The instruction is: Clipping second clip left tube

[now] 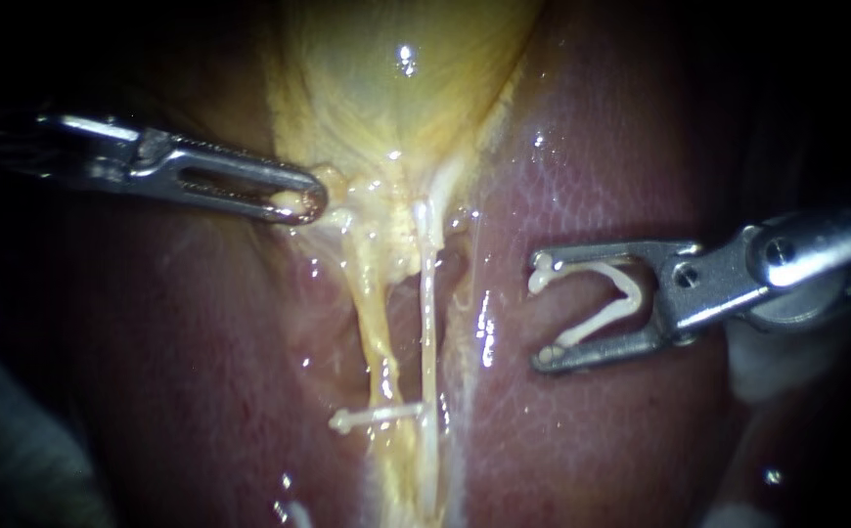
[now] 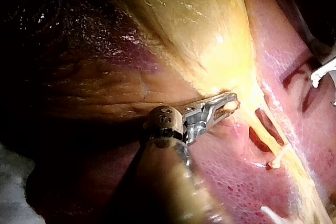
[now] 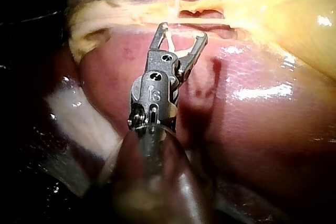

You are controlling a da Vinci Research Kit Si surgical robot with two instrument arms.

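The liver [image 1: 641, 440] fills most of the endoscope view, a wet pink-red surface with glints of light, and the yellow gallbladder [image 1: 396, 108] lies over it at the top, narrowing downward to a neck. The left instrument [image 1: 303, 203] comes in from the left, and its slotted claw is pressed together on a small lump of pale yellow tissue at the gallbladder's neck. The left wrist view [image 2: 231, 103] shows the same nip of tissue at the claw's tip. The right instrument [image 1: 541, 318] comes in from the right and hangs over bare liver, well apart from the tubes. Its claw stands wide and cradles the loaded clip [image 1: 602, 308], a white open U touching both halves of the claw, with its mouth turned toward the tubes. In the right wrist view the claw [image 3: 183, 31] is just short of the strands ahead of it and touches none of them. Two tubes run down from the neck side by side. The left tube [image 1: 379, 332] is thicker and yellow, and the right tube [image 1: 428, 323] is a thin pale strand just beside it. Low on the left tube sits the seated clip [image 1: 377, 418], white and closed. It lies straight across the tube, with a small knob sticking out on its left and its other end reaching the right tube. I cannot tell whether it takes in that strand as well.
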